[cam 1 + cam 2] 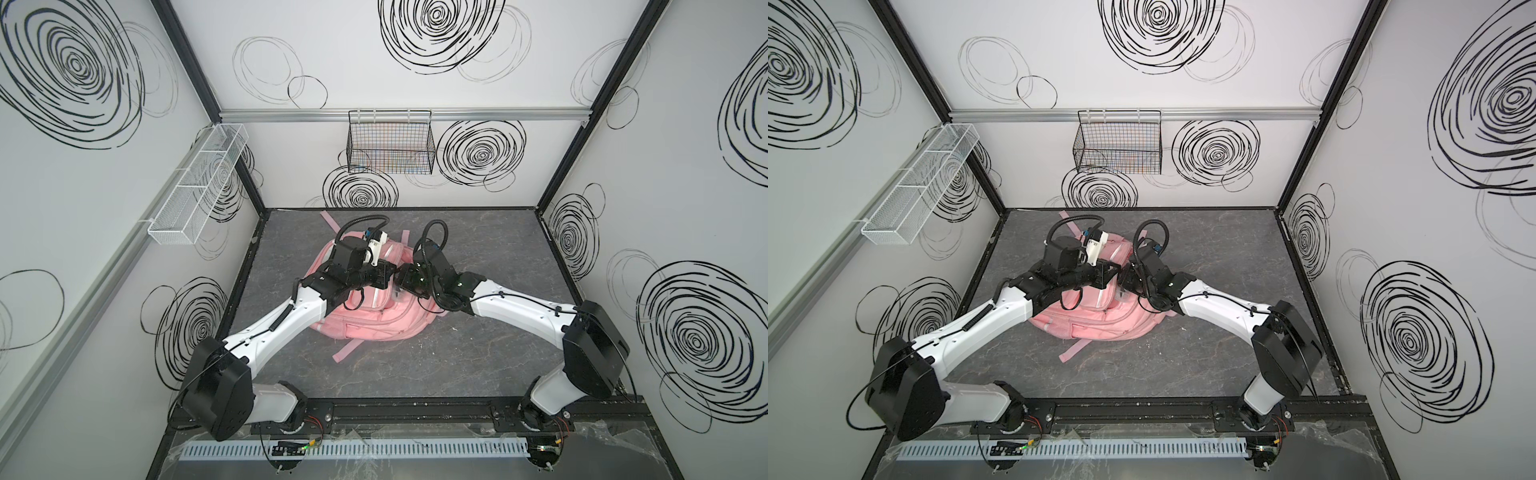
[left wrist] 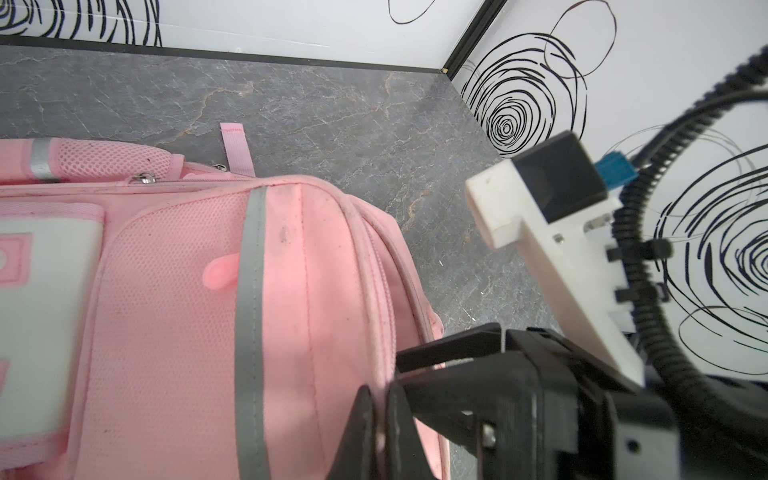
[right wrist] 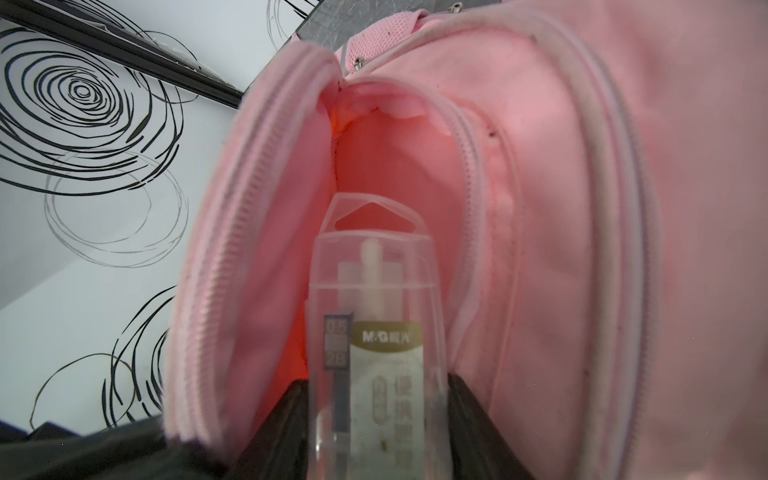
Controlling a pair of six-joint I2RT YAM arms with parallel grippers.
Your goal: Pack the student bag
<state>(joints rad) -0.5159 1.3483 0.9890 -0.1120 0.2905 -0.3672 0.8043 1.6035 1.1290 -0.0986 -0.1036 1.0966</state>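
Clear case (image 3: 374, 332): a see-through plastic pack, closest to the right wrist camera. Its hang-tab end points into the bag.
Right fingers (image 3: 471, 419): set at a middling width, one on each side of the clear case, clamping it.
Left fingers (image 2: 361, 436): pressed together. They appear to pinch the bag's edge near the zip, though the contact itself is partly hidden.
Student bag (image 1: 374, 328): pink, lying front-up in the middle of the grey counter (image 1: 478, 353), under both wrists in both top views.
Opening (image 3: 374, 158): an unzipped pocket mouth gaping wide with one lip lifted. The tip of the clear case sits between the two rows of zip teeth.
Step in hand: judged to be sliding the clear case into the pocket, with the tip in and the body not yet inside.
Doing it well: push along the case's long axis, centred between the zip rows, so the tab's corners do not snag the teeth or lining. The left side should hold the lip raised and taut. Release only once most of the case is past the zip, then back straight out.
Writing: a gold band reads "M&G". A narrow dark strip shows "0.5" above "2B". The Chinese characters on the white label are too blurred to read.
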